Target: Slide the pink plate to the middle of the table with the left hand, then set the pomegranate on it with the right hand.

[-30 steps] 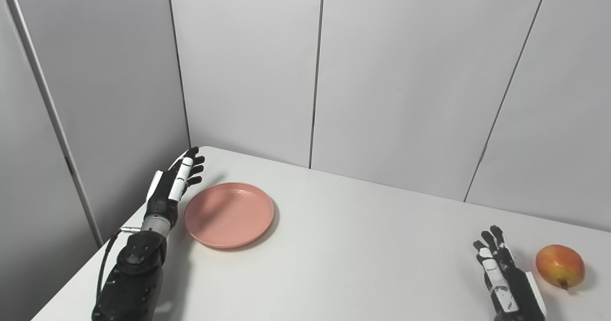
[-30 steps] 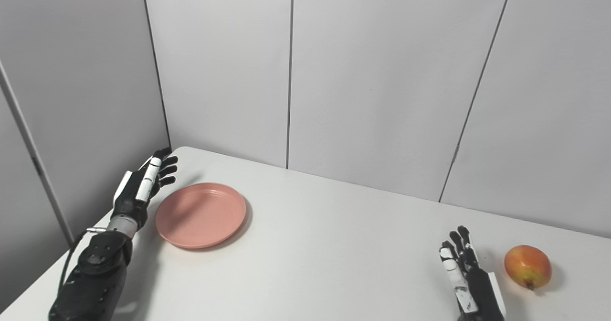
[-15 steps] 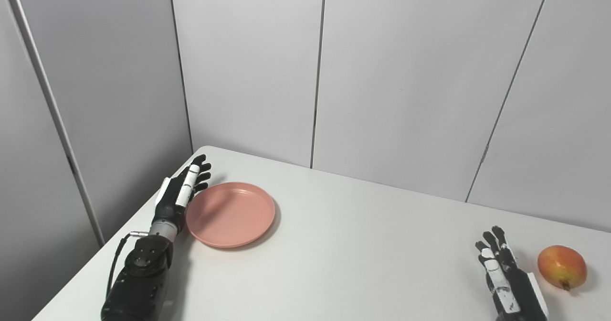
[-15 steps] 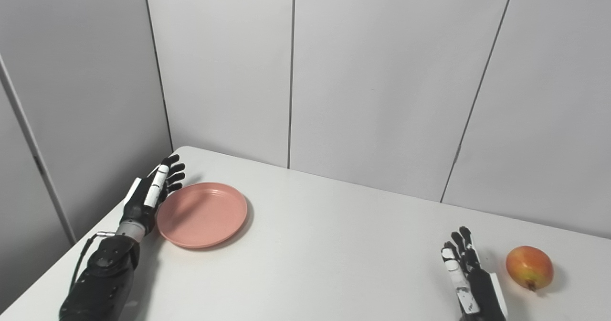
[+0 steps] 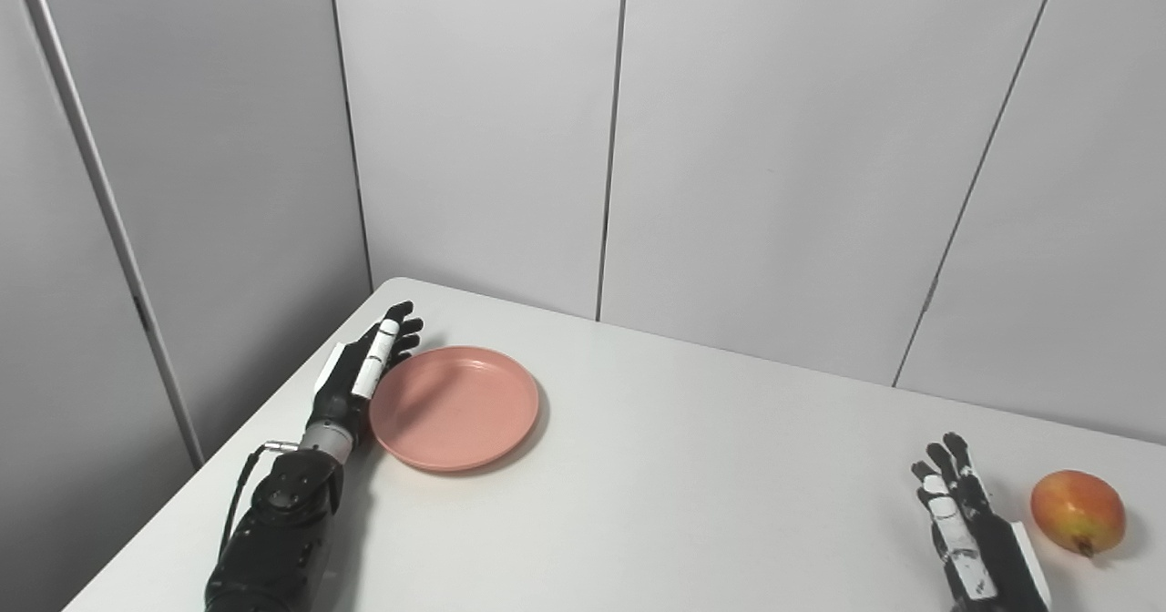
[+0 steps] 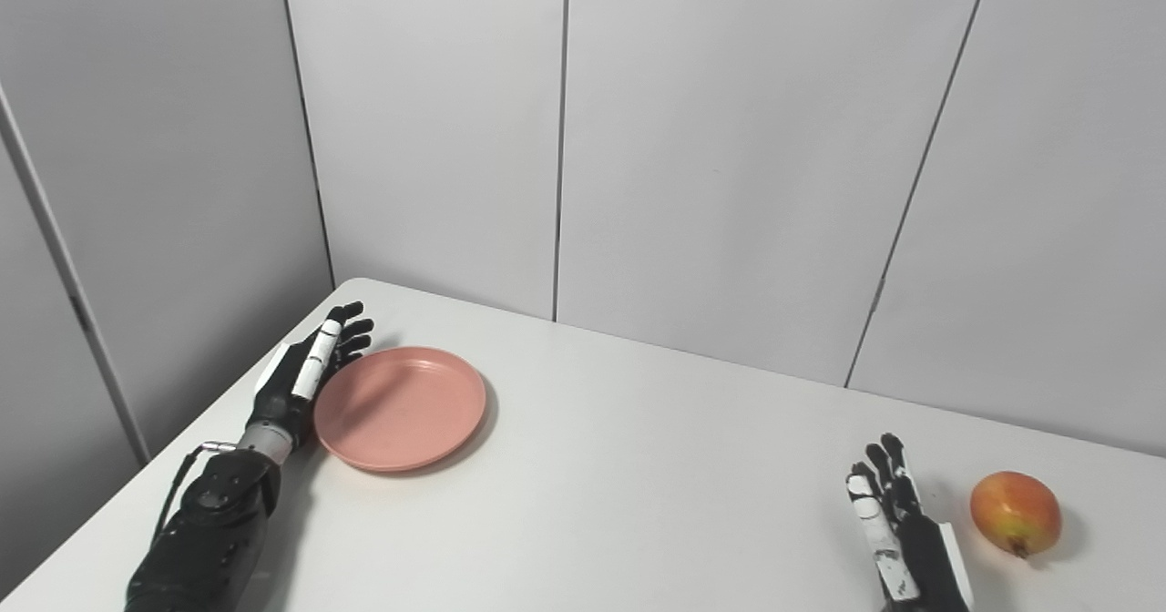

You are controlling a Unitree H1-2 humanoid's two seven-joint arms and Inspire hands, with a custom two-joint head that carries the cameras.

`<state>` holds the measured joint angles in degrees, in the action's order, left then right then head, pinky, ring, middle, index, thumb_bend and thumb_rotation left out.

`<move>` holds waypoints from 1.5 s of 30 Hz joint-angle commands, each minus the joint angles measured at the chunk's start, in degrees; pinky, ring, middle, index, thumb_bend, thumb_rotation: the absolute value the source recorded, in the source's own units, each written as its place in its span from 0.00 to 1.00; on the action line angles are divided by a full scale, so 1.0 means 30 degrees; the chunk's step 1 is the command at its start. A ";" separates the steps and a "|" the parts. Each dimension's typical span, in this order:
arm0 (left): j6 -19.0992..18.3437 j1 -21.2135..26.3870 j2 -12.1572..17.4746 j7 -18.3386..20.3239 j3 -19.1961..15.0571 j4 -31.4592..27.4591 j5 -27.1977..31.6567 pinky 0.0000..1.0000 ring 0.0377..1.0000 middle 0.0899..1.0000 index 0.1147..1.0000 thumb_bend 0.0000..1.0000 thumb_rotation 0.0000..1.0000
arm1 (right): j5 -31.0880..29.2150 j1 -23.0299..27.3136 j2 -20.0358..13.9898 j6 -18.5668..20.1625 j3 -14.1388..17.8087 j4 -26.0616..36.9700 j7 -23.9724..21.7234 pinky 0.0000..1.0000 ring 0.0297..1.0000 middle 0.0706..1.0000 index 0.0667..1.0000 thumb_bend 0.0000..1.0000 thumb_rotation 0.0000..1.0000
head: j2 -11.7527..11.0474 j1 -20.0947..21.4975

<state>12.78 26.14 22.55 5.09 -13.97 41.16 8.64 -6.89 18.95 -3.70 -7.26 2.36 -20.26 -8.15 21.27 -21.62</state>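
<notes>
The pink plate [image 5: 454, 407] sits on the white surface [image 5: 692, 484], near the far left corner and not yet in the middle. The left hand [image 5: 360, 377] is open, fingers straight, with its side against the plate's left rim. It holds nothing.

The plate looks thin, stiff and light, and the surface looks smooth. So it should slide with a soft push on the rim. A hard push could make it spin or shoot off.

The pomegranate [image 5: 1077, 511] lies far to the right, near the front edge. The right hand [image 5: 967, 530] is just beside it, open and empty. The fruit is round and hard and can roll, so fingers should wrap around its sides.
</notes>
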 commanded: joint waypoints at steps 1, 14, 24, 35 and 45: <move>0.0189 0.1115 0.0216 0.0040 0.0059 -0.0491 0.0096 0.87 0.88 0.87 0.85 0.64 1.00 | -0.0138 0.0261 -0.0090 -0.0737 0.0111 0.0257 -0.0029 1.00 0.95 0.98 1.00 0.51 0.74 | 0.0040 -0.0007; 0.0662 0.1156 -0.0440 0.1061 0.0746 -0.0377 0.0245 0.87 0.87 0.86 0.86 0.67 1.00 | -0.0044 0.0207 -0.0060 -0.0589 0.0064 0.0408 0.0042 1.00 0.95 0.97 1.00 0.53 0.74 | 0.0265 0.0253; -0.1027 0.0866 -0.1801 0.1606 0.0750 -0.2116 0.1514 0.89 0.90 0.89 0.89 0.66 1.00 | 0.0166 0.0138 -0.0055 -0.0499 0.0012 0.0618 0.0183 1.00 0.94 0.97 1.00 0.53 0.74 | 0.0454 0.0510; -0.3587 0.0465 -0.3382 0.1835 0.0904 -0.4097 0.2831 0.90 0.91 0.90 0.89 0.63 1.00 | 0.0036 0.0137 -0.0070 -0.0518 0.0031 0.0618 0.0048 0.99 0.94 0.96 1.00 0.53 0.74 | 0.0799 0.0737; -0.4196 -0.0011 -0.4348 0.1633 0.1846 -0.5277 0.2127 0.92 0.92 0.90 0.90 0.64 1.00 | 0.0126 0.0132 -0.0115 -0.0422 -0.0010 0.0694 0.0065 1.00 0.93 0.96 1.00 0.55 0.75 | 0.0990 0.0874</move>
<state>-0.34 24.54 9.03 9.63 -8.68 27.10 15.62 -6.58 18.43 -3.70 -7.25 2.26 -19.24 -8.06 24.17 -18.99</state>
